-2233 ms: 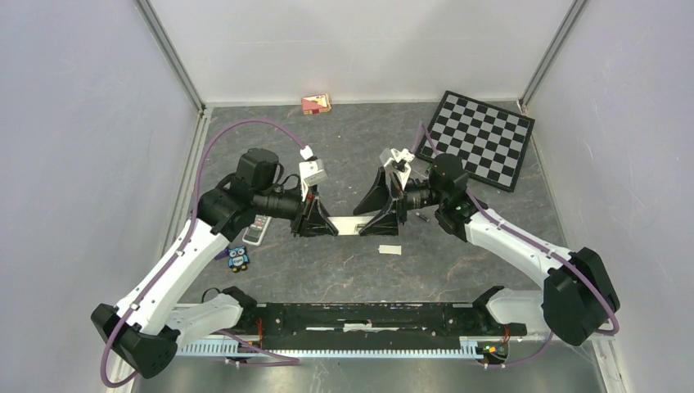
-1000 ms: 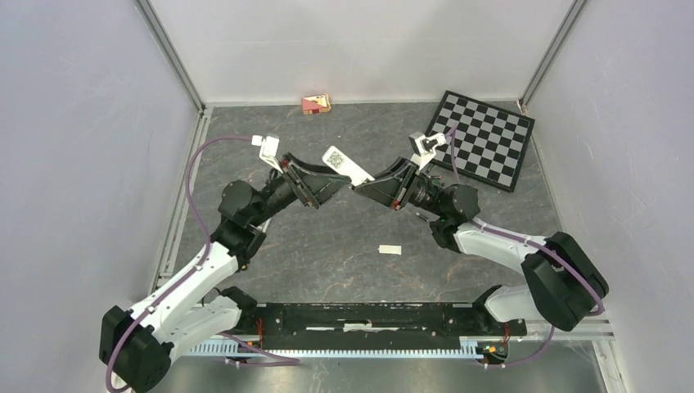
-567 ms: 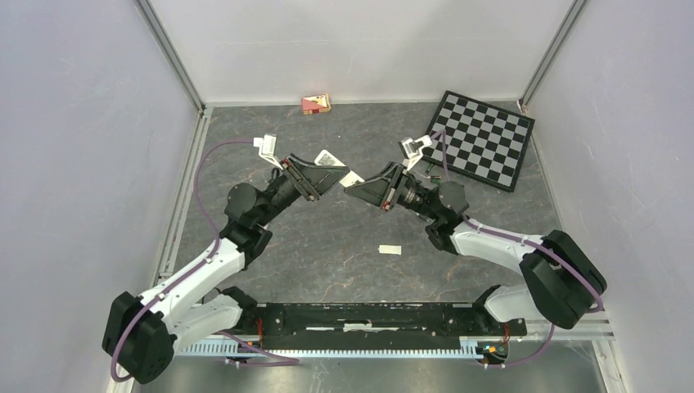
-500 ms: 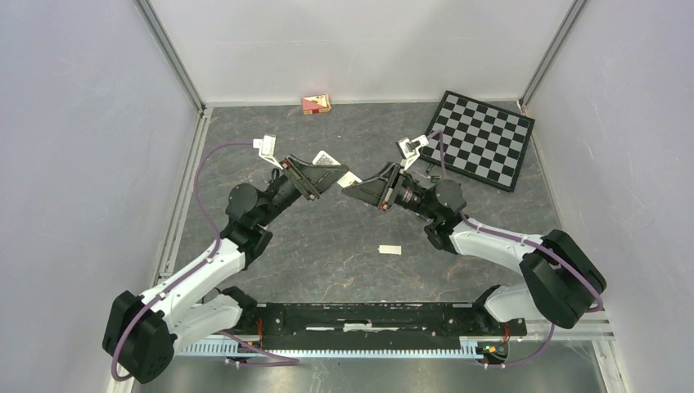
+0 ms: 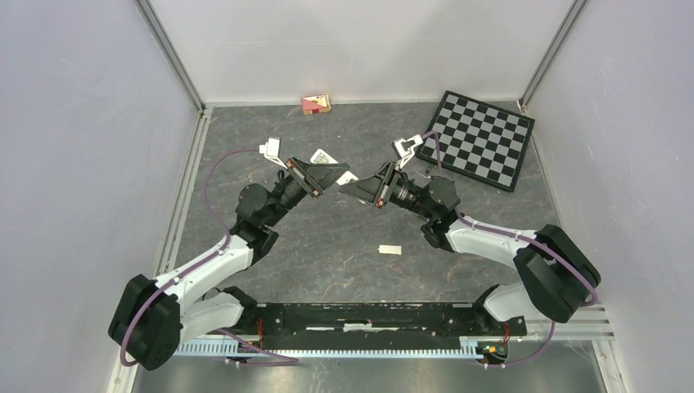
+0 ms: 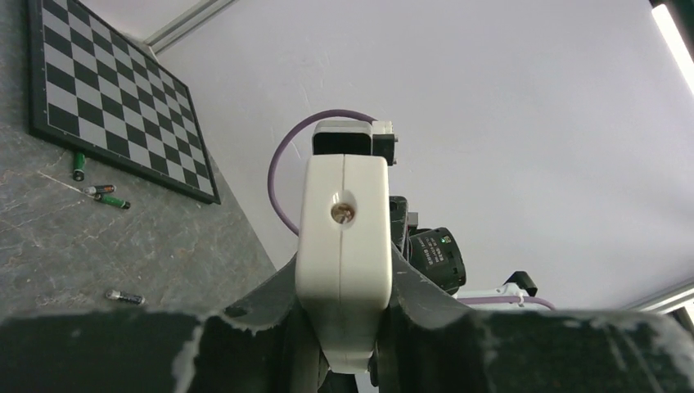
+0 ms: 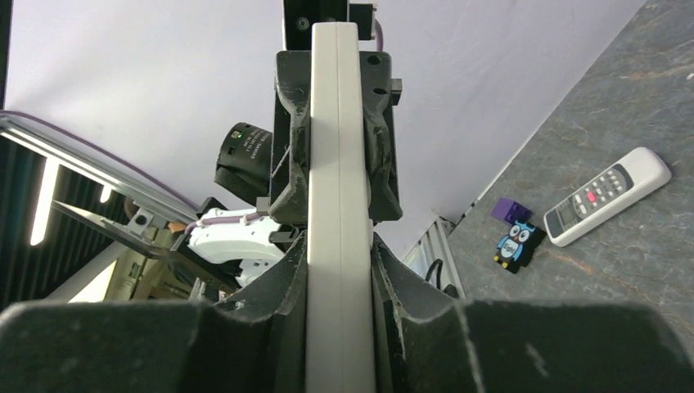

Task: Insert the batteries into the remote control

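Observation:
A white remote control is held in the air between both arms, above the middle of the table. My left gripper is shut on its left end, and in the left wrist view the remote stands end-on with the jaws pressed to both its sides. My right gripper is shut on the other end, where the remote appears edge-on between the fingers. Several batteries lie on the table by the checkerboard, one more nearer.
A checkerboard lies at the back right and a small red box at the back wall. A small white strip lies near the middle. A second remote, an owl figure and a purple block lie at the left.
My right gripper has closed onto the remote's free end. Both arms have shifted toward the back and the remote now lies flatter between them.

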